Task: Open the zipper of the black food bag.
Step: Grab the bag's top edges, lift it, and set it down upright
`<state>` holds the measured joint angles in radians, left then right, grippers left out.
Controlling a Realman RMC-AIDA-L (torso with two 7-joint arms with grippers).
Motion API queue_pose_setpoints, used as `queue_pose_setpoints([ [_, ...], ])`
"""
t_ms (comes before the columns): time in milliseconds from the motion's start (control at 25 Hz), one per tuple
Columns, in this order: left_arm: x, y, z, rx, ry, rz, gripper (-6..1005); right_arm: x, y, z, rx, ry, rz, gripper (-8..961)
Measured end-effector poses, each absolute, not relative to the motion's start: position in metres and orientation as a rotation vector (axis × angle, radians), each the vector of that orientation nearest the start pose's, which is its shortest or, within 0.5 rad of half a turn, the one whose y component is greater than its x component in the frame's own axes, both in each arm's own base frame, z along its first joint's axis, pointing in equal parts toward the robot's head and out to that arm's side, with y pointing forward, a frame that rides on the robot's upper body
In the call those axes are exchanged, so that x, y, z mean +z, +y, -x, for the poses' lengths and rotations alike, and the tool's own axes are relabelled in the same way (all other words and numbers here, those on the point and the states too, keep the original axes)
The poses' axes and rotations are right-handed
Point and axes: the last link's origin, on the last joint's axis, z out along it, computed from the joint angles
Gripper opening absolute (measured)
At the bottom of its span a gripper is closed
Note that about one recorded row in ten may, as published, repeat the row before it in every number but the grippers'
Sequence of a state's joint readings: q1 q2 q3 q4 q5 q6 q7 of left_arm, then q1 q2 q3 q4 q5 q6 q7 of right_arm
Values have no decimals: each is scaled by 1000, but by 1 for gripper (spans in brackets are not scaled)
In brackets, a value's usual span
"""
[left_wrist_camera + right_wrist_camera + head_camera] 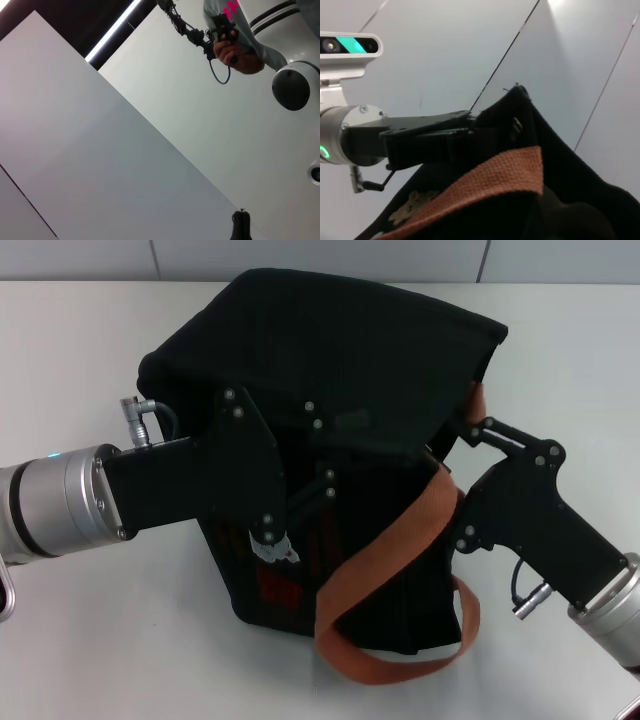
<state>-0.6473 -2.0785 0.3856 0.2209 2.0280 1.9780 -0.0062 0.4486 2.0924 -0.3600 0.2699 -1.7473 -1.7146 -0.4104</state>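
The black food bag point(340, 350) lies tilted on the white table, its upper fabric raised like a tent. Its orange-brown handles point(390, 550) loop across the front, and a red label point(280, 590) and a white patch point(275, 550) show low on its side. My left gripper point(322, 450) reaches in from the left and lies against the middle of the bag; the right wrist view shows this left gripper point(470, 122) meeting the bag's raised edge point(520, 100). My right gripper point(468, 432) touches the bag's right corner by a handle end. The zipper is hidden, black on black.
The bag rests on a white table point(100, 640), with a tiled wall behind it. The left wrist view faces away from the bag, onto wall panels and a person's hand point(235, 50) holding a device. A tan patch point(412, 207) shows above the handle point(495, 180).
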Motion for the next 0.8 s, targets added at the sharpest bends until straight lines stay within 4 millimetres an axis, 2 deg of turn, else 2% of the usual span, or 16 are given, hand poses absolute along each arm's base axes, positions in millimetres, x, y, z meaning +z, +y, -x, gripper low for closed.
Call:
queue_pose_setpoints([
  [160,-21,282,204,-1196,903,2219,170,-79,230,-238,915,-379,1965,331],
  [600,-21,282,204,-1196,904,2218,170,-78,231,-239,912,-376,1960,1],
  [800,-21,282,204,-1197,898,2214,170,-79,231,-239,909,-377,1969,1],
])
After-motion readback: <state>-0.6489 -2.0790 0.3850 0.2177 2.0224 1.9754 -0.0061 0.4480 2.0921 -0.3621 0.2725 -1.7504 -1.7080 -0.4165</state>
